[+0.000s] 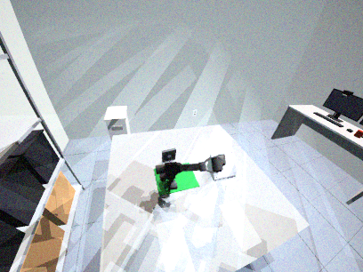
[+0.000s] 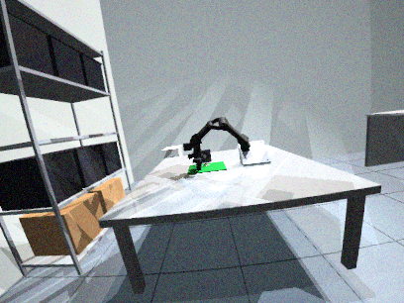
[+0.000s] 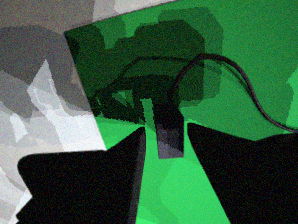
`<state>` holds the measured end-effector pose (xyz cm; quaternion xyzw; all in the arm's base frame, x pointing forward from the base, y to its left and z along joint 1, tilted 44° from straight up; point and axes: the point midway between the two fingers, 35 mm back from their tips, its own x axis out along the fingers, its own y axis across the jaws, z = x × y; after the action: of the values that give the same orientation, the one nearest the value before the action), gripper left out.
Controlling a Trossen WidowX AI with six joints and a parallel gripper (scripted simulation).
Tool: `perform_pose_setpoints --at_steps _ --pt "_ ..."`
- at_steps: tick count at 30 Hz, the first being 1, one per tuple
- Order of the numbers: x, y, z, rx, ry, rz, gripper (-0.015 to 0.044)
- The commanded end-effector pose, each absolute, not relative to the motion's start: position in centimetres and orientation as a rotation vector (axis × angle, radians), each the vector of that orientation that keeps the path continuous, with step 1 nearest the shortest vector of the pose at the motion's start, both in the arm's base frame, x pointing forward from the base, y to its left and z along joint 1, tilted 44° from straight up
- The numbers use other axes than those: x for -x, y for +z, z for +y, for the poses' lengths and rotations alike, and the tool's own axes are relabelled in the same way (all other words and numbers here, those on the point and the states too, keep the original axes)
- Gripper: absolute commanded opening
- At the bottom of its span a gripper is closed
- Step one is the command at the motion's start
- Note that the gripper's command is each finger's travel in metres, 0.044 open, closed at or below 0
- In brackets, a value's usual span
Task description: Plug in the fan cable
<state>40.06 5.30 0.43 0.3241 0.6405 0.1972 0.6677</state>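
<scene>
The cable's plug [image 3: 171, 135], a small dark block with a greyish end, stands between the fingertips in the wrist view. My gripper [image 3: 167, 126] [image 2: 198, 169] is partly closed but still open around it. A green gap shows on the plug's left side and a narrower one on its right. The thin black cable [image 3: 245, 80] loops from the plug's upper end to the right. The green board [image 3: 250, 30] [image 1: 189, 181] [image 2: 216, 166] lies under the gripper. The four-pin header cannot be made out. The plug is too small to tell in the top and exterior views.
The black fan [image 1: 169, 156] [image 2: 205, 155] stands by the board's edge. The arm's base is at a white stand [image 1: 226, 171] [image 2: 257, 157] to the right of the board. Dark gripper shadows cover the board's upper left part in the wrist view.
</scene>
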Motion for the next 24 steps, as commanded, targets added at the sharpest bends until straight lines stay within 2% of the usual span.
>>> perform_pose_setpoints --at_steps 1,4,8,13,24 --pt "-40.1 0.5 5.3 -0.730 0.446 1.445 0.0072" --pt "-40.1 0.5 5.3 -0.730 0.446 1.445 0.0000" --pt "-40.1 0.7 5.1 -0.731 0.445 1.445 0.0000" --pt "-39.6 4.0 1.9 -0.739 0.442 1.449 0.0000" --pt "-38.0 1.7 -0.3 -0.585 0.564 1.389 0.0000"
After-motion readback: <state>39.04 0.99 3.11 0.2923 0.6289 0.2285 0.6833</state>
